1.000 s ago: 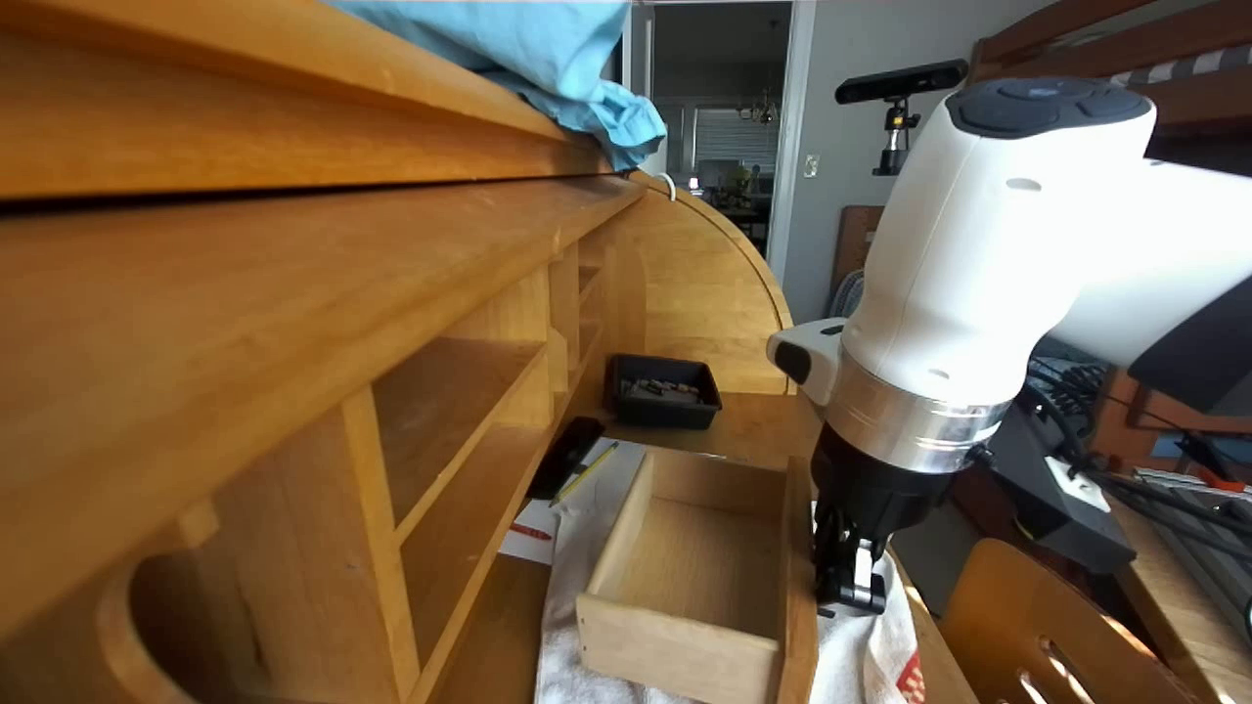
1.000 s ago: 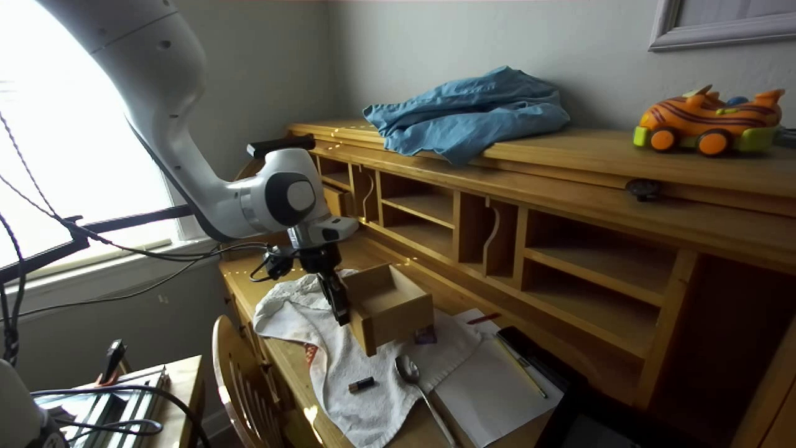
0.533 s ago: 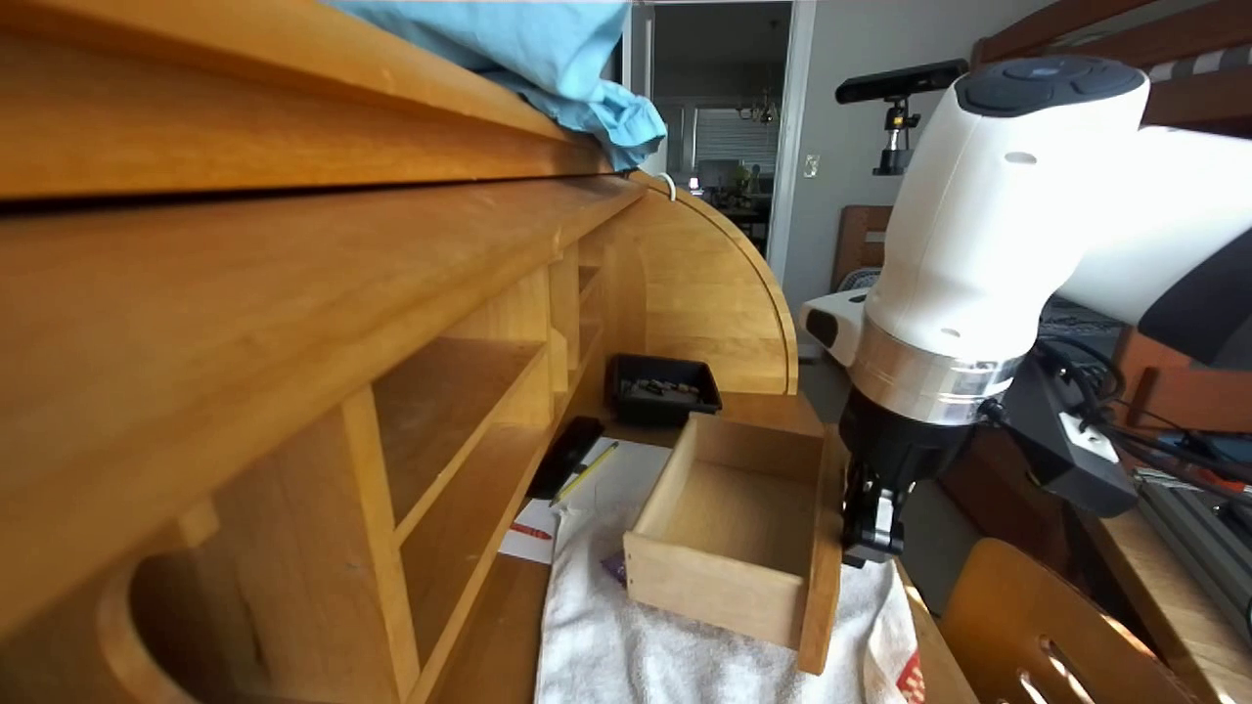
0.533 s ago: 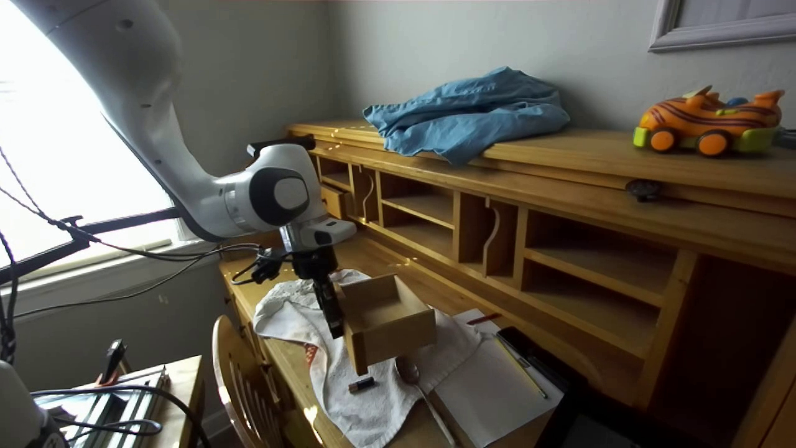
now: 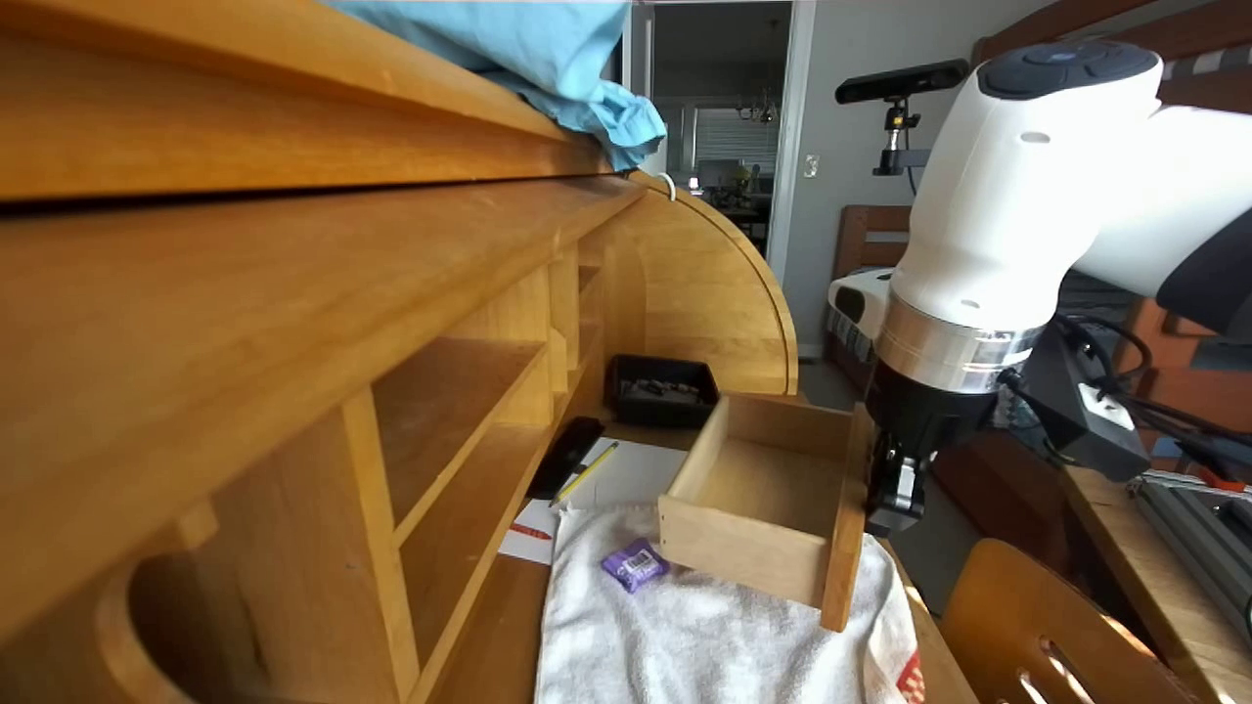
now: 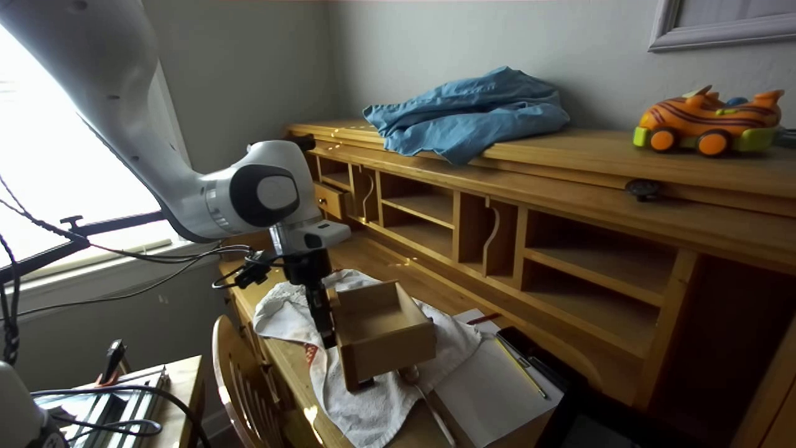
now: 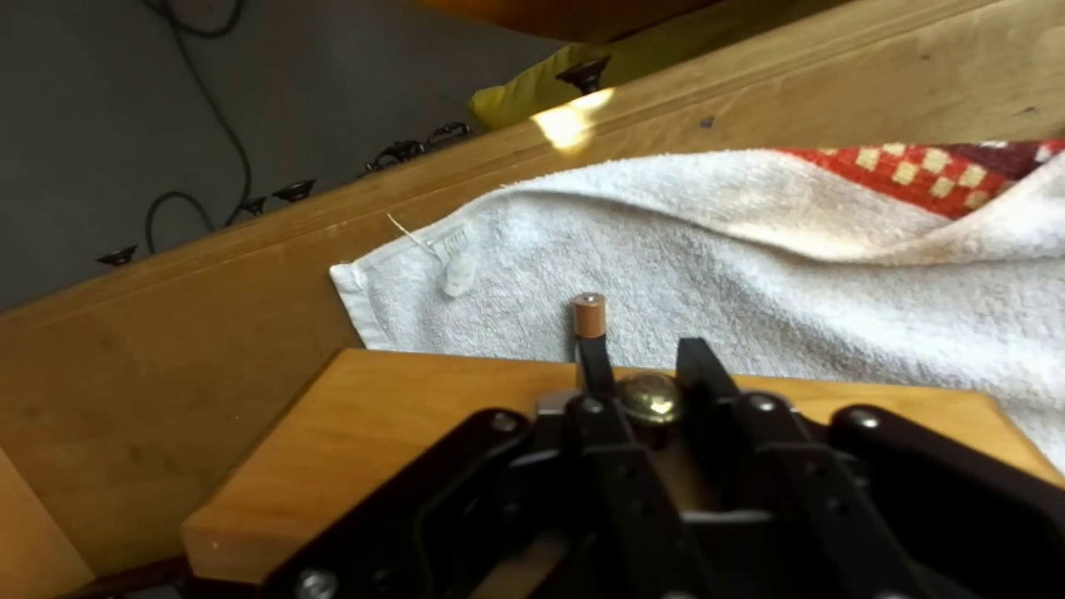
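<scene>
Fingers clamp the knob between them with the drawer beside them, apparently the carrying step, so the next move likely calls for steadiness.

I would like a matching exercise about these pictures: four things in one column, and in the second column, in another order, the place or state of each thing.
Column one:
1. drawer knob
2. purple packet
3. orange toy car
4. yellow pencil

Column two:
A. lying on the white paper
B. held by the gripper
C. standing on top of the desk
D. lying on the towel

Right pairs: 1-B, 2-D, 3-C, 4-A
</scene>
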Available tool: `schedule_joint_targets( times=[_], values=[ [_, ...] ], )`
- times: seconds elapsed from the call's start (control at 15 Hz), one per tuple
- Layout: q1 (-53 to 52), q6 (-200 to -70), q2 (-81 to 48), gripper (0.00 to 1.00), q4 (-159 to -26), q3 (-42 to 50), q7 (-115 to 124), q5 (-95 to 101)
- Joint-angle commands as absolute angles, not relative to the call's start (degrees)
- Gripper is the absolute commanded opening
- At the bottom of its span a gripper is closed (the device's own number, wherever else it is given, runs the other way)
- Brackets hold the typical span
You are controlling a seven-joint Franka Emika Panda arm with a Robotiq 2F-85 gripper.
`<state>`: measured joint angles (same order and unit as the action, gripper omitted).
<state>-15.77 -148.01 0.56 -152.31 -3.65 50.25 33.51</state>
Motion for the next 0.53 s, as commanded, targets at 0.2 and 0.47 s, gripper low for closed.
schedule_joint_targets(
  times=[0.2,0.47],
  values=[
    [-13.42,-147.91,0.63,0.25,-152.38,-6.12,50.03,33.25],
    [-11.78,-147.67,1.49,0.06,-152.94,-6.0,49.68,32.89]
  ],
)
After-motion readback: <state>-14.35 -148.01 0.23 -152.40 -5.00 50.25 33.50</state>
